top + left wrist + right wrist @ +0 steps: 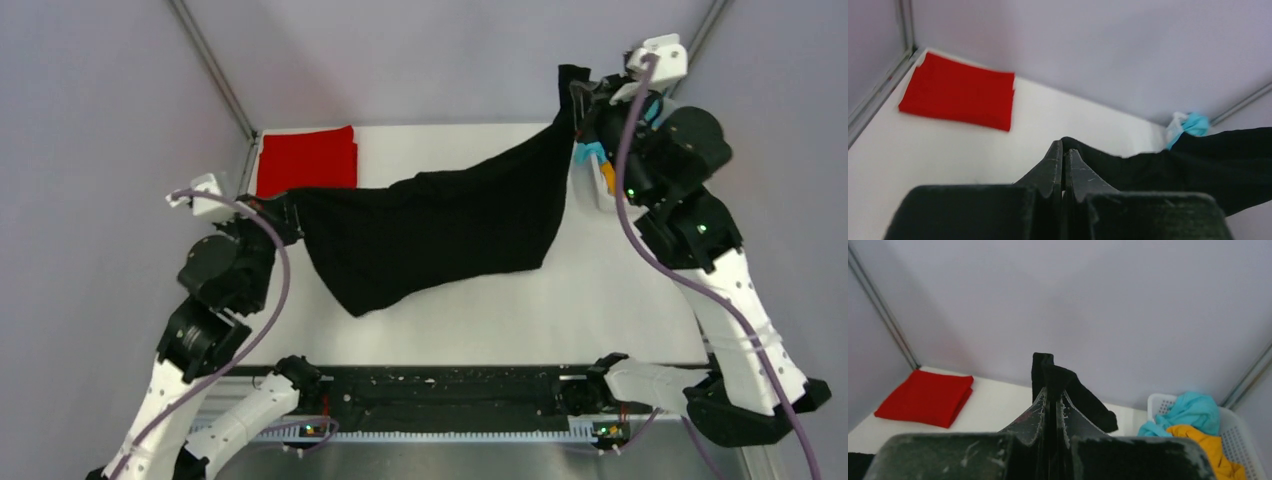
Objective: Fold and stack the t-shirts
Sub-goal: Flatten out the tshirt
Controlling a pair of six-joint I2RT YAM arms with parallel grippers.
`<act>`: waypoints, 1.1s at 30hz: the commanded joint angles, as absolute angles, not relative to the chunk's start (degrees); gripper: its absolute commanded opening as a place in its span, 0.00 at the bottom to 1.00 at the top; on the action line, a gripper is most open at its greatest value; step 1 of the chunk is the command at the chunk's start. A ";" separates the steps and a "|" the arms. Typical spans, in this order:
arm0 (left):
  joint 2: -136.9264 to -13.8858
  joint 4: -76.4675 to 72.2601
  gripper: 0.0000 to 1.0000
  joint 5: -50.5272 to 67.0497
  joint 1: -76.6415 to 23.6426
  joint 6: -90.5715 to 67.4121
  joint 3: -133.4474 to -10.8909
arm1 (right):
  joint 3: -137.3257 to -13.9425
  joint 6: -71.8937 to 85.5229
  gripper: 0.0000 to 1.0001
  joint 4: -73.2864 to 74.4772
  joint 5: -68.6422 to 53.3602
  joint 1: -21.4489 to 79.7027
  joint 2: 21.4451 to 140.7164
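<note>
- Soft black cloth t-shirt (440,225) hung between left gripper (283,212) and right gripper (588,100), both jaws pinching it.
- Either thin pinch could slip (hem sagged low), dropping it crumpled.

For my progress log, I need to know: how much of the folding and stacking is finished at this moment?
Done: the red t-shirt lies folded at the far left. In hand: the black t-shirt hangs stretched between the left end effector and right end effector, both shut on it. Left: the teal t-shirt and orange t-shirt lie unfolded in the basket.
</note>
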State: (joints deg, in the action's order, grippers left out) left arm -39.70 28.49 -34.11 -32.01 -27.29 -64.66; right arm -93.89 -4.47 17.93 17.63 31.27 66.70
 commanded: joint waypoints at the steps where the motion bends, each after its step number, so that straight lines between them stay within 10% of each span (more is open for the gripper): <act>1: -34.96 20.41 0.00 -21.96 -31.86 -17.93 -69.58 | -99.34 -4.49 0.00 19.80 8.89 31.66 62.69; 17: -35.87 20.81 0.00 -14.08 -31.83 -15.75 -86.93 | -125.25 -7.15 0.00 27.71 12.83 31.69 62.21; 26: -59.67 12.54 0.00 -55.50 -30.62 -1.90 -95.72 | -112.84 -22.21 0.00 9.65 46.34 31.57 69.83; 33: -82.60 20.66 0.00 -33.26 -9.75 -14.00 -106.99 | -102.57 -15.64 0.00 5.86 46.95 20.88 82.14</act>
State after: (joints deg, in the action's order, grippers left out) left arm -74.76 19.55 -38.33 -15.05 -12.05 -106.85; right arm -106.04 -22.20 4.40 44.91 27.70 75.75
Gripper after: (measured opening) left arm 0.023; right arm 0.015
